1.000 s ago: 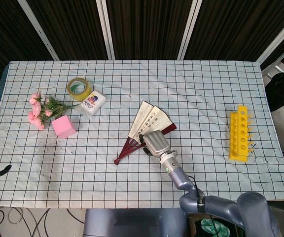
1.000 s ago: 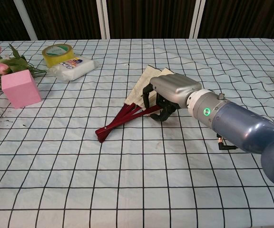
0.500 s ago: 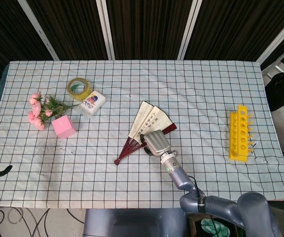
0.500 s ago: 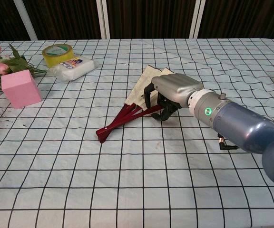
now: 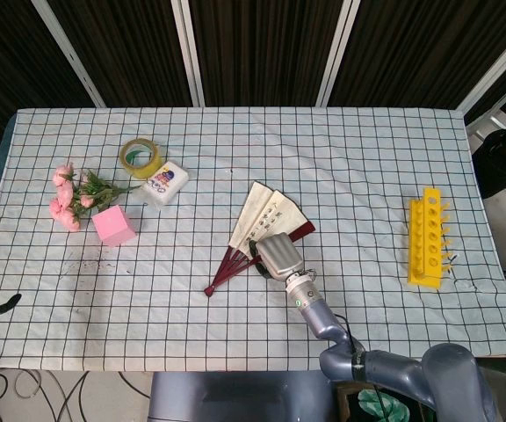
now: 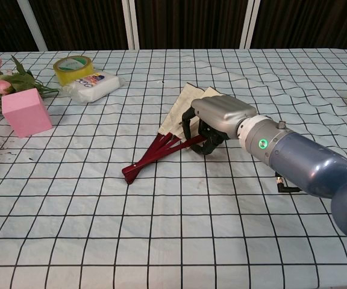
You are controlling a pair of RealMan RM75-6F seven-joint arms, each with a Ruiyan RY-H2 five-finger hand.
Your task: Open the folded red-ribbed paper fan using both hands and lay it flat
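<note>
The paper fan (image 5: 258,211) lies near the table's middle, partly spread, with cream leaves showing and its red ribs (image 6: 152,155) running to a pivot at the near left. My right hand (image 5: 277,255) sits over the fan's right side, fingers curled down onto the outer red rib and gripping it (image 6: 220,114). Part of the leaf is hidden under the hand. Only dark fingertips of my left hand (image 5: 3,303) show at the far left edge of the head view, spread apart, holding nothing and far from the fan.
A yellow tape roll (image 5: 140,156), a white packet (image 5: 165,183), pink flowers (image 5: 73,195) and a pink cube (image 5: 113,225) sit at the back left. A yellow rack (image 5: 427,237) stands at the right. The checked cloth (image 5: 148,299) covers the table.
My right hand has slid slightly toward the front edge with the rib under its fingers, and the fan's pivot end has shifted a little. The left hand has stayed put.
</note>
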